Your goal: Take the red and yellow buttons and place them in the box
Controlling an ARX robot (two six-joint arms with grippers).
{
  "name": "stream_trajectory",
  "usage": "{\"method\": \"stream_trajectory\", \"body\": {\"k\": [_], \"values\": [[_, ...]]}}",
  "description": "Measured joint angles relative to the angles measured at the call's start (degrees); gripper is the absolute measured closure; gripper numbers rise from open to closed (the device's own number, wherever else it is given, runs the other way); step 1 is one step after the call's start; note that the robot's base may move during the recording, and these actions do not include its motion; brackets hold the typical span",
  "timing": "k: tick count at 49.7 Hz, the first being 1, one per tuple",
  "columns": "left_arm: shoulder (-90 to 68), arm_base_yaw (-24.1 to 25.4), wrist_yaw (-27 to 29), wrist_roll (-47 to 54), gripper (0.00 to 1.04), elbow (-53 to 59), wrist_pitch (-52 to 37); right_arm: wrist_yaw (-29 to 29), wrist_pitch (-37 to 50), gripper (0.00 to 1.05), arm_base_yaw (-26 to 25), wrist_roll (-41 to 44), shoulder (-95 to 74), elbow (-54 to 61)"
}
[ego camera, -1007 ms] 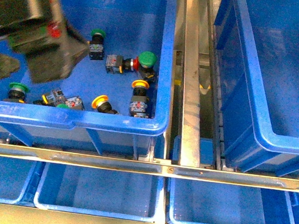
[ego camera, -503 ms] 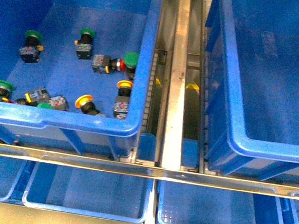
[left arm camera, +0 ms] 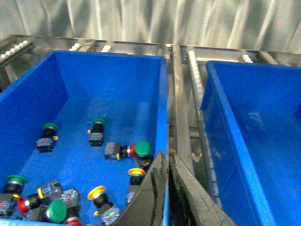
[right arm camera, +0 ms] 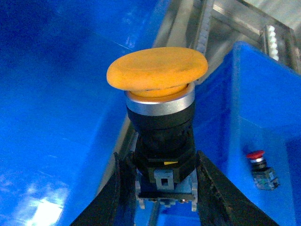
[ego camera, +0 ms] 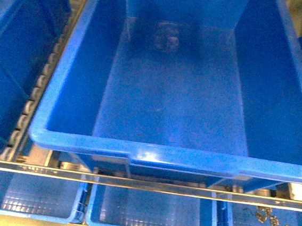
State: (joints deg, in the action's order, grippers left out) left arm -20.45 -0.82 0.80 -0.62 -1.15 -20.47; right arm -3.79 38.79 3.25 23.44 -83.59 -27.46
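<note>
My right gripper (right arm camera: 159, 157) is shut on the grey body of a yellow button (right arm camera: 157, 75), held upright above the metal rail between two blue bins. A red button (right arm camera: 256, 155) lies in the bin beside it. My left gripper (left arm camera: 168, 157) is shut and empty over the rim of a blue bin (left arm camera: 162, 94) that holds several buttons, among them yellow ones (left arm camera: 137, 173) (left arm camera: 96, 193) and a red one (left arm camera: 22, 205). The front view shows a large deep blue box (ego camera: 136, 153) with nothing in it. Neither gripper shows in that view.
Green-capped buttons (left arm camera: 49, 127) (left arm camera: 98, 123) (left arm camera: 143, 149) lie among the others. A second blue bin (left arm camera: 254, 141) stands across a metal roller rail (left arm camera: 181, 108). Shallow blue trays (ego camera: 147, 211) sit under the box, one with small brass parts (ego camera: 269, 220).
The front view has swung right, from the bin of buttons across the rail to the large box with nothing in it. The dark arm seen a second ago has left that view.
</note>
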Motion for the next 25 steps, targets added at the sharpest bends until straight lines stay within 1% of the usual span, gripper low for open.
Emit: {"method": "stream_trajectory", "body": {"k": [9,18,25], "values": [[2.36,0.52,-0.79,0.02,1.02,0.0,2.19,-0.55,0.0,0.78,0.17,-0.59,0.0,0.26],[6.43,0.57,-0.81,0.02,1.02,0.0,6.38,-1.14,0.13,0.78,0.04,-1.27,0.07,1.11],[9.44,0.61,-1.01,0.02,1.02,0.0,9.4,-1.18,2.49,0.78,0.02,-1.9,0.09,1.79]]}}
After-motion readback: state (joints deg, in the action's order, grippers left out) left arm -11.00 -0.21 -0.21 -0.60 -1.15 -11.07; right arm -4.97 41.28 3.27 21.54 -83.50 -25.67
